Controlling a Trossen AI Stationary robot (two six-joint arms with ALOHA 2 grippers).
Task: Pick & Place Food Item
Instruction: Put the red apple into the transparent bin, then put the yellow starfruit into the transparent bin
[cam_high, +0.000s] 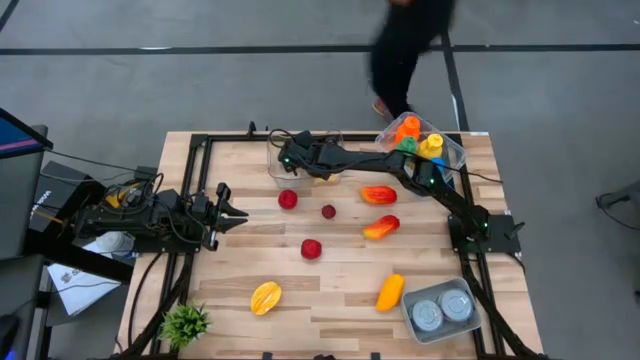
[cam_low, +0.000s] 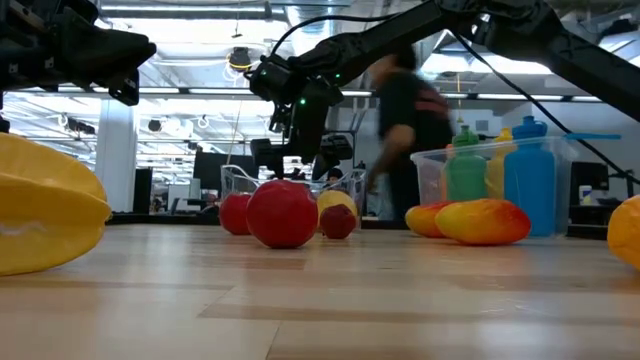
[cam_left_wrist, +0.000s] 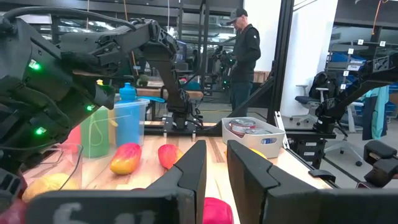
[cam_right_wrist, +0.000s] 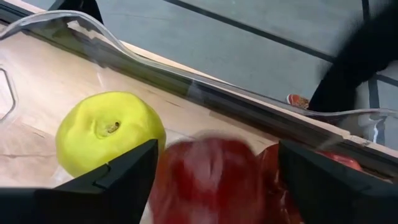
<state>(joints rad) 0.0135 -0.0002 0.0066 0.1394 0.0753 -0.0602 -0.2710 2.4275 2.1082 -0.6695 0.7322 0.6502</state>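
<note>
My right gripper (cam_high: 288, 160) reaches over a clear container (cam_high: 300, 165) at the table's far middle and stands open. In the right wrist view a blurred red fruit (cam_right_wrist: 208, 180) sits between its two fingers, above the container's floor. Beside it in the container lie a yellow-green apple (cam_right_wrist: 109, 134) and another red piece (cam_right_wrist: 336, 160). My left gripper (cam_high: 228, 207) waits at the table's left side, level, its fingers (cam_left_wrist: 193, 168) almost together with nothing between them. My right gripper has the red fruit (cam_right_wrist: 208, 180) between its spread fingers, which slant down into the container from the table's right. The fruit is blurred, and I cannot tell whether either finger touches it.
Loose on the table are red fruits (cam_high: 288, 199) (cam_high: 311, 248), two mangoes (cam_high: 378, 195) (cam_high: 381, 228), a yellow piece (cam_high: 265, 297) and an orange one (cam_high: 390, 292). A bin of bottles (cam_high: 425, 145) is far right, a can tray (cam_high: 440, 310) near right. A person (cam_high: 405, 50) walks behind.
</note>
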